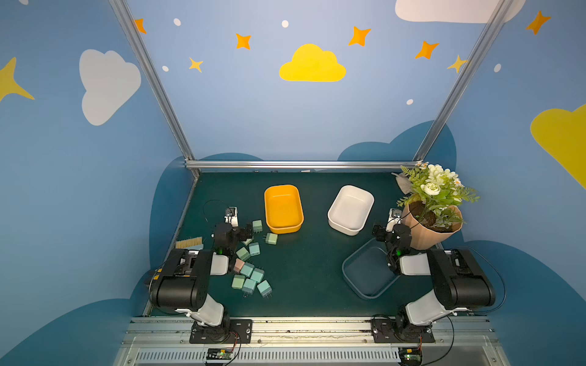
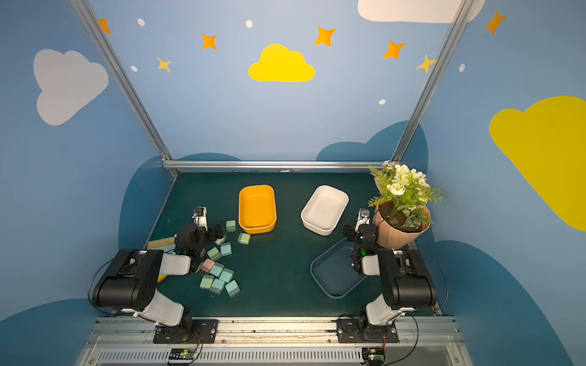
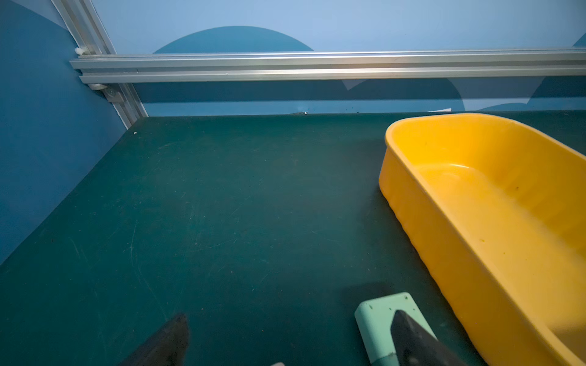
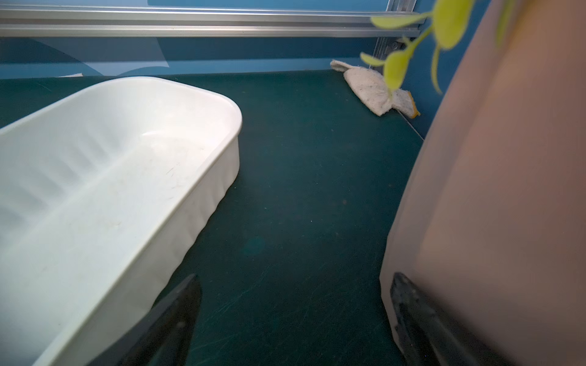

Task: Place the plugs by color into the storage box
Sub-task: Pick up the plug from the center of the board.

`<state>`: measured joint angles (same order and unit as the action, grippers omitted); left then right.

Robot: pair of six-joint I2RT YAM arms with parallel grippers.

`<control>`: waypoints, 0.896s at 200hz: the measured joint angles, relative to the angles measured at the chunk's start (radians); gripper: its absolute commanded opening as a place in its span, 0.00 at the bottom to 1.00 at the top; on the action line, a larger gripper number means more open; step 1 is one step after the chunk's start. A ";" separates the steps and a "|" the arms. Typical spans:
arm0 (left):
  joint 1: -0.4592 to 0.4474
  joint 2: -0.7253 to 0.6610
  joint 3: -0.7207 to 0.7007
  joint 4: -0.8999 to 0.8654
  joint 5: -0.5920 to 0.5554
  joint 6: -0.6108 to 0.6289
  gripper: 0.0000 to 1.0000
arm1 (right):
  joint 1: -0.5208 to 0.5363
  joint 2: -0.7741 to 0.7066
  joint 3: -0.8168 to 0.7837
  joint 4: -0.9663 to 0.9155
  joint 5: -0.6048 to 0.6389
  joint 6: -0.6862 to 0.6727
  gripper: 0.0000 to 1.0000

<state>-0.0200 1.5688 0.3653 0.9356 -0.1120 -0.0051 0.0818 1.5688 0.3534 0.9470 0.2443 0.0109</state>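
Plugs (image 1: 250,269) piled by L arm (image 1: 184,285); both grippers gaping, empty.
Near→far: pink, green & teal plugs lie loose on mat (image 1: 304,260), none boxed. L gripper (image 3: 290,343) spread wide; one green plug (image 3: 377,320) sits at its finger nearer yellow box (image 3: 428,240), unclamped. R gripper (image 4: 298,320) spread btw white box (image 4: 203,183) & flowerpot (image 4: 491,221), well apart from plugs.

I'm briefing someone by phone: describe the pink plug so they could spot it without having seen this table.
On the dark green table, find the cluster of pastel plugs beside the left arm. The pink plug lies at the cluster's edge, just beside the arm's white link. It is the only pink one in view; its neighbours are teal or pale green.
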 measured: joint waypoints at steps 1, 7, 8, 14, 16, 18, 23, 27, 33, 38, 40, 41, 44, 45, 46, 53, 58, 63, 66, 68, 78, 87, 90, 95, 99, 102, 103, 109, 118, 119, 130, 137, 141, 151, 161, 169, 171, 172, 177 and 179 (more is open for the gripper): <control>0.000 0.000 0.000 0.000 0.000 0.000 1.00 | 0.000 0.000 0.000 0.000 0.000 0.000 0.95; 0.000 0.000 0.000 0.000 0.000 0.000 1.00 | 0.000 0.000 0.000 0.000 0.000 0.000 0.95; 0.000 0.000 0.000 0.000 0.000 0.000 1.00 | 0.000 0.000 0.000 0.000 0.000 0.000 0.95; 0.000 0.000 0.000 0.000 0.000 0.000 1.00 | 0.000 0.000 0.000 0.000 0.000 0.000 0.95; 0.000 0.000 0.000 0.000 0.000 0.000 1.00 | 0.000 0.000 0.000 0.000 0.000 0.000 0.95; 0.000 0.000 0.000 0.000 0.000 0.000 1.00 | 0.000 0.000 0.000 0.000 0.000 0.000 0.95; 0.000 0.000 0.000 0.000 0.000 0.000 1.00 | 0.000 0.000 0.000 0.000 0.000 0.000 0.95; 0.000 0.000 0.000 0.000 0.000 0.000 1.00 | 0.000 0.000 0.000 0.000 0.000 0.000 0.95; 0.000 0.000 0.000 0.000 0.000 0.000 1.00 | 0.000 0.000 0.000 0.000 0.000 0.000 0.95; 0.000 0.000 0.000 0.000 0.000 0.000 1.00 | 0.000 0.000 0.000 0.000 0.000 0.000 0.95; 0.000 0.000 0.000 0.000 0.000 0.000 1.00 | 0.000 0.000 0.000 0.000 0.000 0.000 0.95; 0.000 0.000 0.000 0.000 0.000 0.000 1.00 | 0.000 0.000 0.000 0.000 0.000 0.000 0.95; 0.000 0.000 0.000 0.000 0.000 0.000 1.00 | 0.000 0.000 0.000 0.000 0.000 0.000 0.95; 0.000 0.000 0.000 0.000 0.000 0.000 1.00 | 0.000 0.000 0.000 0.000 0.000 0.000 0.95; 0.000 0.000 0.000 0.000 0.000 0.000 1.00 | 0.000 0.000 0.000 0.000 0.000 0.000 0.95; 0.000 0.000 0.000 0.000 0.000 0.000 1.00 | 0.000 0.000 0.000 0.000 0.000 0.000 0.95; 0.000 0.000 0.000 0.000 0.000 0.000 1.00 | 0.000 0.000 0.000 0.000 0.000 0.000 0.95; 0.000 0.000 0.000 0.000 0.000 0.000 1.00 | 0.000 0.000 0.000 0.000 0.000 0.000 0.95; 0.000 0.000 0.000 0.000 0.000 0.000 1.00 | 0.000 0.000 0.000 0.000 0.000 0.000 0.95; 0.000 0.000 0.000 0.000 0.000 0.000 1.00 | 0.000 0.000 0.000 0.000 0.000 0.000 0.95; 0.000 0.000 0.000 0.000 0.000 0.000 1.00 | 0.000 0.000 0.000 0.000 0.000 0.000 0.95; 0.000 0.000 0.000 0.000 0.000 0.000 1.00 | 0.000 0.000 0.000 0.000 0.000 0.000 0.95; 0.000 0.000 0.000 0.000 0.000 0.000 1.00 | 0.000 0.000 0.000 0.000 0.000 0.000 0.95; 0.000 0.000 0.000 0.000 0.000 0.000 1.00 | 0.000 0.000 0.000 0.000 0.000 0.000 0.95; 0.000 0.000 0.000 0.000 0.000 0.000 1.00 | 0.000 0.000 0.000 0.000 0.000 0.000 0.95; 0.000 0.000 0.000 0.000 0.000 0.000 1.00 | 0.000 0.000 0.000 0.000 0.000 0.000 0.95; 0.000 0.000 0.000 0.000 0.000 0.000 1.00 | 0.000 0.000 0.000 0.000 0.000 0.000 0.95; 0.000 0.000 0.000 0.000 0.000 0.000 1.00 | 0.000 0.000 0.000 0.000 0.000 0.000 0.95; 0.000 0.000 0.000 0.000 0.000 0.000 1.00 | 0.000 0.000 0.000 0.000 0.000 0.000 0.95; 0.000 0.000 0.000 0.000 0.000 0.000 1.00 | 0.000 0.000 0.000 0.000 0.000 0.000 0.95; 0.000 0.000 0.000 0.000 0.000 0.000 1.00 | 0.000 0.000 0.000 0.000 0.000 0.000 0.95; 0.000 0.000 0.000 0.000 0.000 0.000 1.00 | 0.000 0.000 0.000 0.000 0.000 0.000 0.95; 0.000 0.000 0.000 0.000 0.000 0.000 1.00 | 0.000 0.000 0.000 0.000 0.000 0.000 0.95; 0.005 0.000 0.000 -0.002 0.006 -0.002 1.00 | 0.000 0.000 0.000 0.000 0.000 0.000 0.95; 0.013 0.000 0.000 -0.004 0.014 -0.003 1.00 | 0.000 0.000 0.000 0.000 -0.001 0.000 0.95; 0.020 0.000 0.000 -0.007 0.020 -0.004 1.00 | -0.002 0.000 0.000 0.000 -0.003 0.001 0.95; 0.022 0.000 0.000 -0.008 0.021 -0.004 1.00 | -0.002 0.000 0.000 0.000 -0.004 0.002 0.95; 0.022 0.000 0.000 -0.008 0.021 -0.004 1.00 | -0.002 0.000 0.000 0.000 -0.004 0.002 0.95; 0.026 0.000 0.000 -0.010 0.025 -0.005 1.00 | -0.003 0.000 0.000 0.000 -0.006 0.003 0.95; 0.027 0.000 0.000 -0.010 0.026 -0.006 1.00 | -0.004 0.000 0.000 0.000 -0.008 0.004 0.96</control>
<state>0.0071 1.5688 0.3656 0.9257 -0.0856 -0.0109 0.0776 1.5688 0.3534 0.9470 0.2367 0.0151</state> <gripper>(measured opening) 0.997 0.949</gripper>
